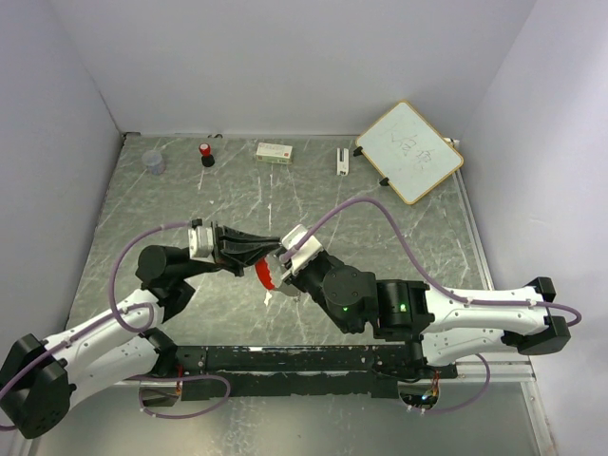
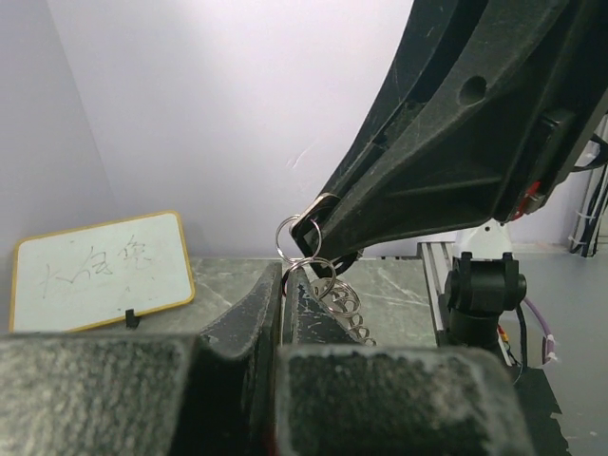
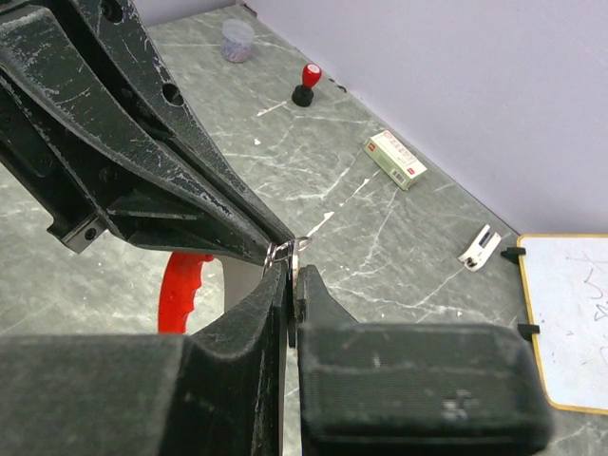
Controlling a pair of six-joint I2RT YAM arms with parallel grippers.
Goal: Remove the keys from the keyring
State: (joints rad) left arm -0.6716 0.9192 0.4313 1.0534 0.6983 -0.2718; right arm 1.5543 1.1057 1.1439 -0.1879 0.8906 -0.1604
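I'm seeing left gripper (image 3: pixel 269 249) and right gripper (image 2: pixel 318 220) meeting tip to tip over the table's (image 1: pixel 408 237) middle, both clenching the keyring (image 2: pixel 285 226) between them. Keys aren't showing.

Shiny metal keyring (image 2: pixel 306 255); matt scuffed jaws, probably plastic; marbled table (image 1: pixel 285 190), faint sheen.

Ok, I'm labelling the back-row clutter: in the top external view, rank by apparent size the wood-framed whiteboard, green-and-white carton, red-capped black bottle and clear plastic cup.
Largest: wood-framed whiteboard.
Next: green-and-white carton.
Last: clear plastic cup and red-capped black bottle, which look about alike, so I won't rank them.
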